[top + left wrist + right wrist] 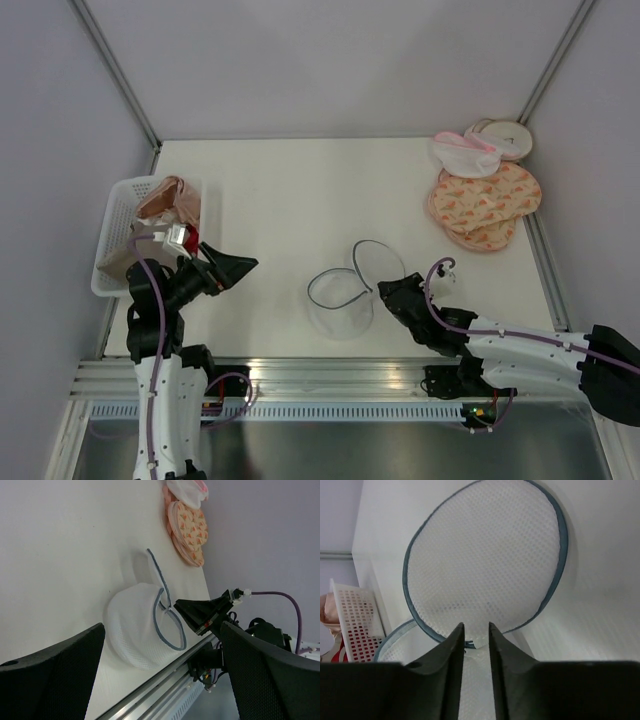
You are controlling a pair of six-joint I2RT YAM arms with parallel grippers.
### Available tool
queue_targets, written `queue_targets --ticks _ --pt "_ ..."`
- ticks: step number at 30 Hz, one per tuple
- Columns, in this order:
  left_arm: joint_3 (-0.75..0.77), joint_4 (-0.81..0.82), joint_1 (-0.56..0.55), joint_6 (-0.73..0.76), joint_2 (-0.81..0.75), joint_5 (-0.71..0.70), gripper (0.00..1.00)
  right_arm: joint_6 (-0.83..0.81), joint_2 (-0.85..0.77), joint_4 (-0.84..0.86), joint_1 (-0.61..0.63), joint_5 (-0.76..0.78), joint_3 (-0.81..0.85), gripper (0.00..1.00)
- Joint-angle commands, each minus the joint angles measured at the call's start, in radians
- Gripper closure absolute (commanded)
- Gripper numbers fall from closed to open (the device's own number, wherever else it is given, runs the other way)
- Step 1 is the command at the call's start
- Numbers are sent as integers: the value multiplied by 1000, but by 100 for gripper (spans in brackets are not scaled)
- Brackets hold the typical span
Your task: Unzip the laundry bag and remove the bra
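The laundry bag [340,305] of white mesh lies mid-table with its round lid [378,262] flipped open; no fabric shows inside. It also shows in the left wrist view [132,625] and the right wrist view [485,555]. My right gripper [385,290] [476,627] is at the seam where lid meets body, jaws closing on the mesh. My left gripper [240,265] [162,625] is wide open and empty, left of the bag beside the basket. A greyish-beige fabric, apparently the bra [125,252], lies in the basket, partly hidden by the left arm.
A white slotted basket [110,215] at the left edge also holds a pink-peach garment [165,200] and a red one [190,238]. Flat peach patterned rounds [485,205] [190,530] and a white pouch with pink trim [465,155] lie at back right. A metal rail [330,375] runs along the near edge.
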Motion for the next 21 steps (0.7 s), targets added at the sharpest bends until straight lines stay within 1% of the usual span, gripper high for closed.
queue_targets --ticks 1,2,4,5,6,7,8,9,10,11,12,13,14,15,16,18,21 --pt "31 41 -26 42 19 23 0 -15 7 47 -16 78 59 74" --pt "28 41 -29 43 17 10 0 -20 6 44 -20 78 62 79" --pt "16 41 -42 43 14 -1 0 -33 -4 32 -38 72 68 82" --pt "13 43 -46 42 14 -2 0 -40 -11 27 -41 65 70 81" --pt "8 43 -51 40 13 -4 0 -82 -29 33 -49 44 73 78" --pt "7 43 -60 40 14 -5 0 -154 -37 94 -58 32 76 66" --pt "8 43 -65 45 14 -11 0 -228 -40 130 -62 10 86 58" --pt "8 44 -69 48 16 -17 0 -278 -13 118 -70 -52 155 50" --pt "8 46 -83 50 17 -24 0 -387 16 80 -96 -86 210 41" --pt "10 49 -91 54 26 -36 0 -442 54 2 -113 -134 275 39" --pt "11 53 -100 57 36 -40 0 -502 147 -32 -131 -208 394 37" --pt "11 58 -117 57 42 -47 0 -589 195 -96 -151 -240 454 36" --pt "11 58 -126 56 55 -62 0 -637 285 -127 -154 -257 508 36" --pt "13 64 -137 57 60 -71 0 -674 324 -147 -155 -270 595 37" --pt "13 66 -153 59 65 -80 0 -735 361 -175 -156 -295 629 38" --pt "11 67 -169 59 63 -103 0 -789 452 -186 -156 -318 712 39" --pt "10 69 -180 62 60 -113 0 -837 562 -296 -158 -275 825 40"
